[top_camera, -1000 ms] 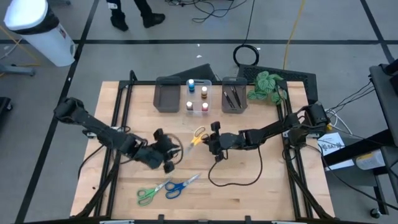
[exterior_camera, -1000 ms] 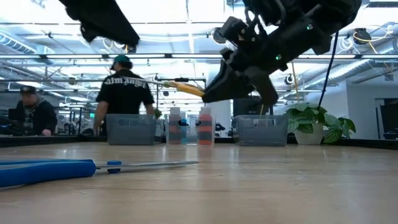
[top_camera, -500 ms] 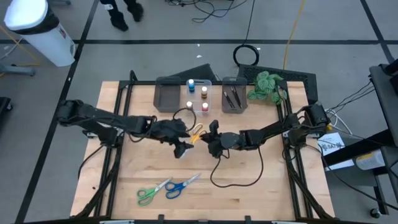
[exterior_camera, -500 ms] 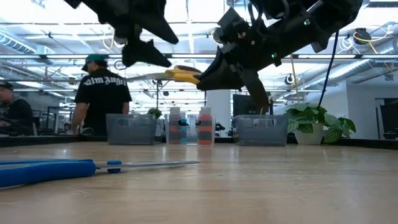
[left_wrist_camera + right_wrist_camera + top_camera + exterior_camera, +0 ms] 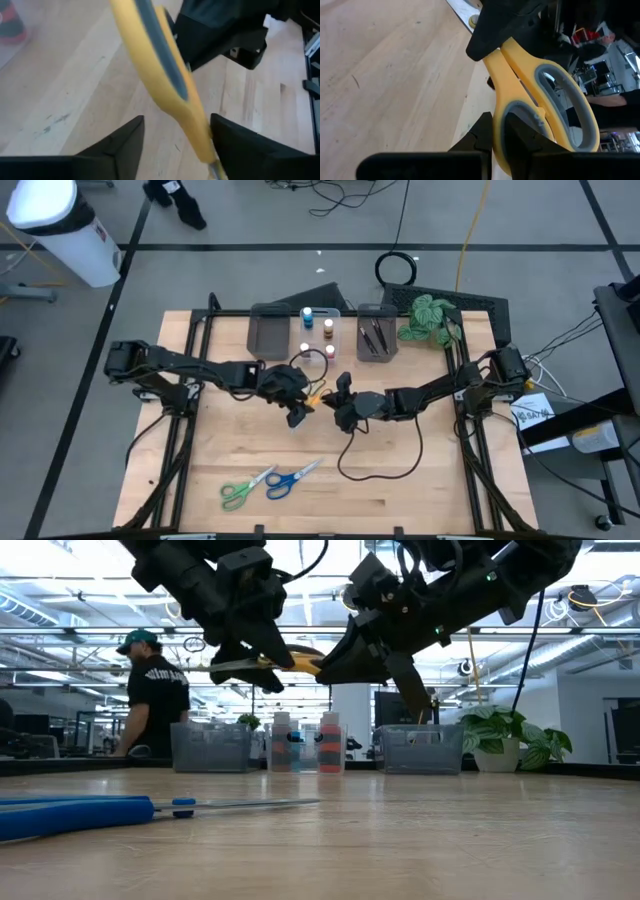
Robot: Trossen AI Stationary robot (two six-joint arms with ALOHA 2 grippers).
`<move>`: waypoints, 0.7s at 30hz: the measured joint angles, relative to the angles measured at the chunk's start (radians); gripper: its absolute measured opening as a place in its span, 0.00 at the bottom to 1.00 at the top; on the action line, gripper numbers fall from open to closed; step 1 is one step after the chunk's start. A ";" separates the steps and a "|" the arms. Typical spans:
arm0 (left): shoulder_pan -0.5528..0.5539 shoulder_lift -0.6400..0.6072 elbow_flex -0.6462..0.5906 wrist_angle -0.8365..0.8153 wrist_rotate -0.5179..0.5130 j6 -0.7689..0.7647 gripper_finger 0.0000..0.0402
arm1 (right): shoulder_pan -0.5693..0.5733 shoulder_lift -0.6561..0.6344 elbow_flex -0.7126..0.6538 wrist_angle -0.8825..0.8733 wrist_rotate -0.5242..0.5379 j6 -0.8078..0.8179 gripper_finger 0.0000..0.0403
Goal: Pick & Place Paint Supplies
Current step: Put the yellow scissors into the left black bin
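Observation:
Yellow-handled scissors (image 5: 317,394) hang in the air over the table's middle, with my right gripper (image 5: 338,406) shut on them. Their blades (image 5: 232,666) point toward the table's left. My left gripper (image 5: 296,398) reaches in from the left and is open. Its two fingers (image 5: 120,145) stand on either side of the scissors where the handle narrows to the blades. Green scissors (image 5: 240,491) and blue scissors (image 5: 293,478) lie flat near the table's near edge. My right gripper holds the yellow scissors by their handle loops (image 5: 520,120), which lie between its two fingers. It comes from the table's right, slanting slightly down. The scissors are lifted clear and stick out about level, blades away from it. My left gripper: one finger (image 5: 235,145) lies right beside the handle's narrow end (image 5: 197,130); whether it touches, I cannot tell.
Along the far edge stand a grey bin (image 5: 268,335), a clear bin with small pots (image 5: 318,336) and a grey bin with dark brushes (image 5: 375,338), with a leafy plant (image 5: 428,318) beside them. A person (image 5: 155,690) stands beyond the table.
My left gripper has swung from the near left toward the far right, up to the yellow scissors, and now has its fingers around them. My right gripper has stayed in place but rolled its wrist, so the scissors have turned in its hold.

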 joint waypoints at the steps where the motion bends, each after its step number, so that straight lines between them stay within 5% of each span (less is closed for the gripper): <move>1: 0.004 0.005 0.000 0.001 0.002 0.007 0.55 | 0.000 0.000 0.000 -0.003 0.000 0.003 0.04; 9: 0.029 -0.028 -0.001 0.003 0.021 0.069 0.08 | -0.002 -0.002 0.000 -0.002 0.009 0.102 0.10; 15: 0.076 -0.175 -0.001 -0.085 -0.166 0.121 0.08 | 0.002 -0.004 0.002 0.031 0.022 0.208 0.31; 21: 0.182 -0.324 -0.007 -0.141 -0.271 0.181 0.07 | 0.009 -0.003 0.001 0.038 0.047 0.207 0.40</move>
